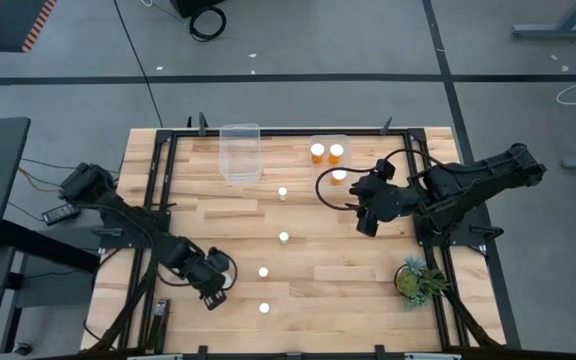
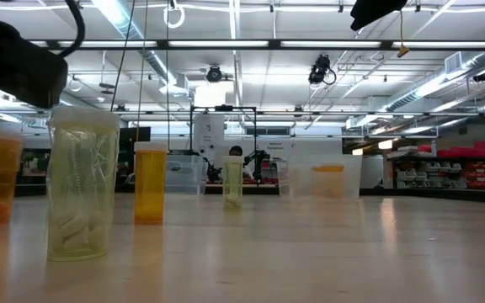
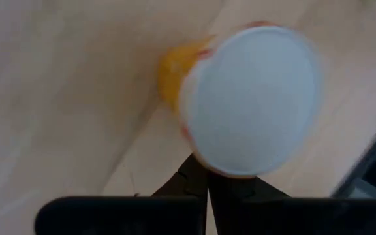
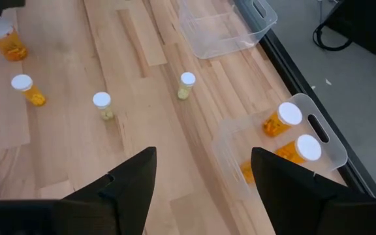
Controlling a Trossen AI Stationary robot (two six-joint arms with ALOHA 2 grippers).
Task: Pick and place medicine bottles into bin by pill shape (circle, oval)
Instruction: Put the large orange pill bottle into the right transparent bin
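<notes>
We find the left gripper point(image 1: 216, 283) low at the near left of the table point(image 1: 208, 225), fingers together and holding nothing, with a wide white-capped bottle point(image 3: 240, 98) just beyond their tips (we judge a missed or not-yet-made grasp). The right gripper point(image 1: 366, 215) hangs spread and empty beside the bin point(image 4: 318, 124), which holds three bottles; four more point(image 1: 283, 237) stand down the table's middle.

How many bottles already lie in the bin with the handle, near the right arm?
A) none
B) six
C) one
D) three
D: the high view shows three white-capped orange bottles inside the bin, while the other bin holds none.
</notes>
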